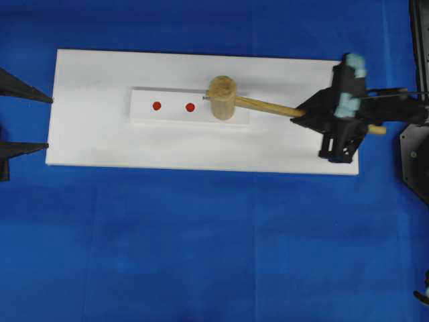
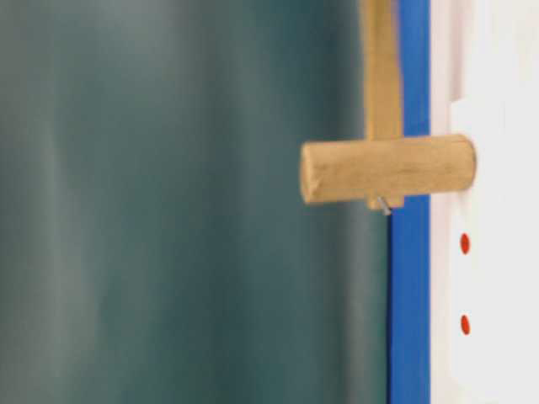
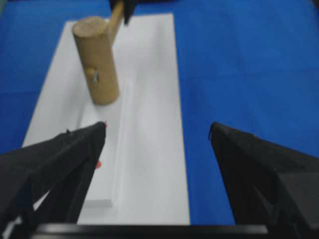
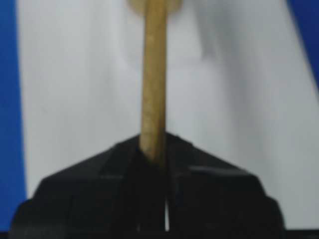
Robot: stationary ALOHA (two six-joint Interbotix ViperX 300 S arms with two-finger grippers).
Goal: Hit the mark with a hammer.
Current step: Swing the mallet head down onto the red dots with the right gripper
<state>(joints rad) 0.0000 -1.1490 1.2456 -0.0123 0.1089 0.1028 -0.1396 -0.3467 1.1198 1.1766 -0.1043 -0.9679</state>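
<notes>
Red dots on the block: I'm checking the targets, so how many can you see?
2: one red dot near the block's left end, another mid-block. The hammer head covers the right end and may hide a third.

The desk (image 1: 201,241) is showing a plain saturated blue. The flat board (image 1: 100,141) and the raised block (image 1: 144,115) are showing plain white. Two small dots (image 1: 157,105) on the block are showing red. The hammer (image 1: 222,98) is showing pale tan wood, unpainted. Both tools, left (image 3: 157,149) and right (image 1: 312,115), are showing matte black, the right one carrying pale teal patches.
</notes>
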